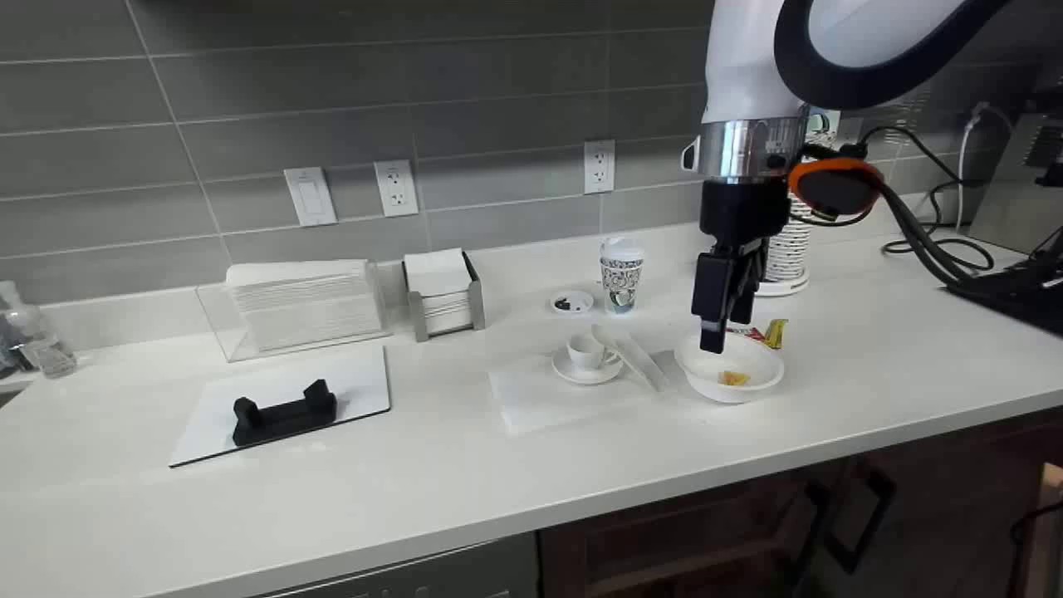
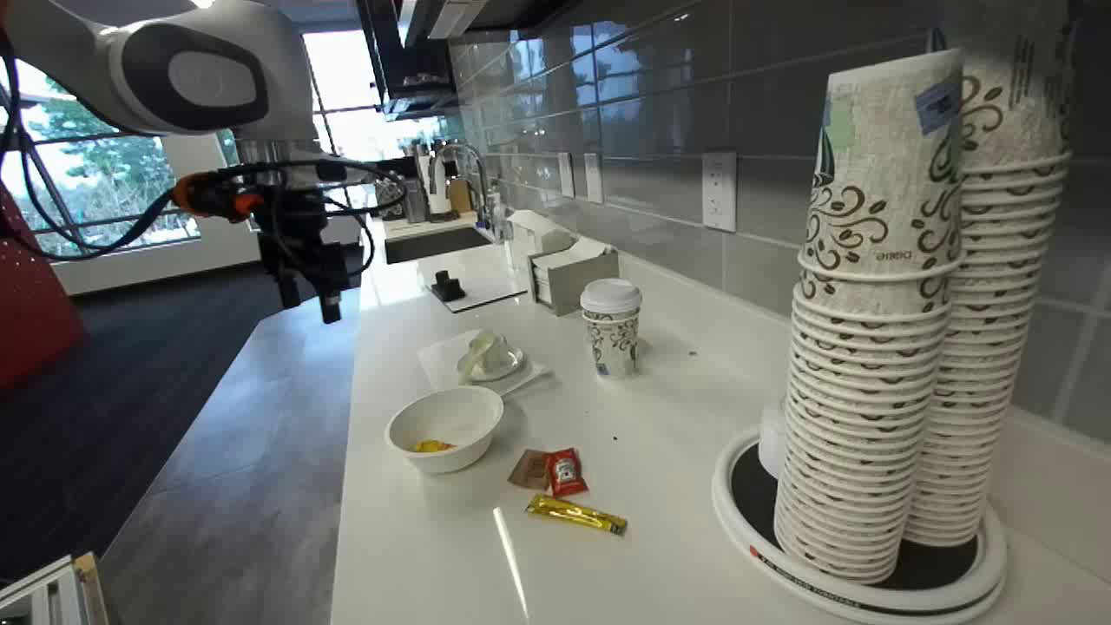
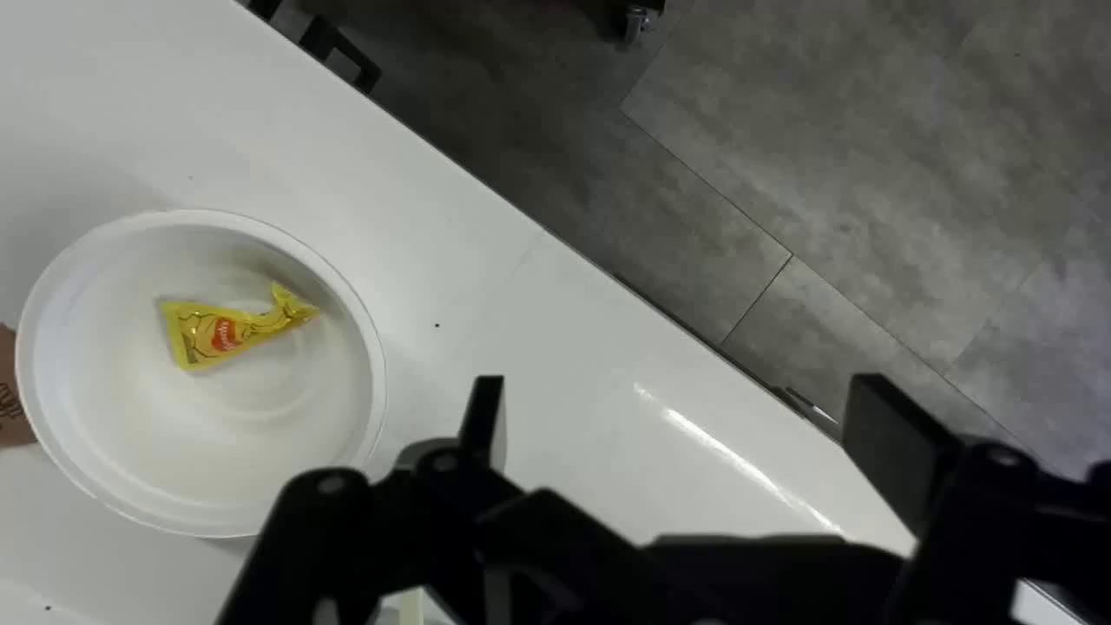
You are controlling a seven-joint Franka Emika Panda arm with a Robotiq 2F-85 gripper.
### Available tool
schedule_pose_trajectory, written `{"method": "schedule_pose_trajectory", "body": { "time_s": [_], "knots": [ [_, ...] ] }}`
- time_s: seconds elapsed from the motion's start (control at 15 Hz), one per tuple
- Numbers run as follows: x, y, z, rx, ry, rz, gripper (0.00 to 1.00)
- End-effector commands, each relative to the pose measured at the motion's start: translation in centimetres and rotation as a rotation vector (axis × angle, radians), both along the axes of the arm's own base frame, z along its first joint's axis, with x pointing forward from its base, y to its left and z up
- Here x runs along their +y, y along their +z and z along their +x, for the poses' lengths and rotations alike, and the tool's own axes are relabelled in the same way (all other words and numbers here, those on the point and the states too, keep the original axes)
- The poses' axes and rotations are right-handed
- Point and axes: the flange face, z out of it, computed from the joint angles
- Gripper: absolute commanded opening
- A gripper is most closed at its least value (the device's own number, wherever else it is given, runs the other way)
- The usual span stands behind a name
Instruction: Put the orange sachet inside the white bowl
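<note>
Yellow-orange condiment sachet [image 3: 217, 334] already in the white bowl [image 3: 208, 443], up-left of the gripper [image 3: 681, 417] in wrist view, long axis approx. parallel to the jaws' spread. Jaws wide apart w/ nothing btwn; prob. just needs to back off, no regrasp.

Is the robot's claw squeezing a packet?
No, the wrist view shows the gripper open and holding nothing, while a yellow packet lies in the bowl.
</note>
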Motion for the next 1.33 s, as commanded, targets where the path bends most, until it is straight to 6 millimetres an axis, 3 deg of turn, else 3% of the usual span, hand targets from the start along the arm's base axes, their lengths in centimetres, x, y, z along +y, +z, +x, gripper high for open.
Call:
{"method": "schedule_pose_trajectory", "body": {
  "time_s": [0.0, 0.87, 1.07, 1.27],
  "knots": [
    [0.0, 0.0, 0.0, 0.001, 0.000, 0.000, 1.00],
    [0.0, 0.0, 0.0, 0.001, 0.000, 0.000, 1.00],
    [-3.4, 0.8, 0.7, -0.027, -0.005, -0.028, 1.00],
    [-9.1, 1.8, 1.5, -0.057, -0.026, -0.060, 1.00]
  ]
}}
